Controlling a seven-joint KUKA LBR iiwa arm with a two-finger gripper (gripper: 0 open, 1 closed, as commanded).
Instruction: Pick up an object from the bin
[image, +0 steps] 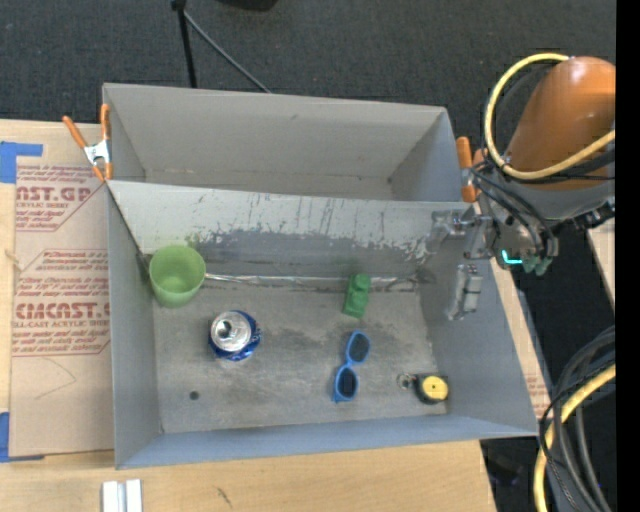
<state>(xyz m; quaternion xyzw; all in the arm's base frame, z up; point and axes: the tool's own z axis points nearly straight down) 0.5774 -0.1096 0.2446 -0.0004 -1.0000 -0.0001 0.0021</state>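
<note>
Camera view shows no thing yet singled out by the gripper (466, 290), so the likeliest candidate is judged by nearness: a small yellow disc (433, 388), perhaps a tape measure, lying flat on the floor of the bin (300, 130) near its front right corner. The gripper hangs beyond the yellow disc toward the back wall and slightly to its right, close against the bin's right wall and well apart from the disc. How far it is open cannot be told, nor whether it has hold of anything. Its place at the wall suggests that it is only entering the bin, since the arm reaches in from that side under its orange cover (565, 110). Left of the yellow disc, near it but not touching, lie blue sunglasses (349, 366), flat and angled. Back and left of the disc a small green block (357, 296) stands alone. Farther left of the disc stands a blue drinks can (234, 335), its silver top upward. Farthest from the disc, back and left, a green cup (177, 273) rests against the left wall. All five lie apart, which probably leaves room to come down on any one of them.
</note>
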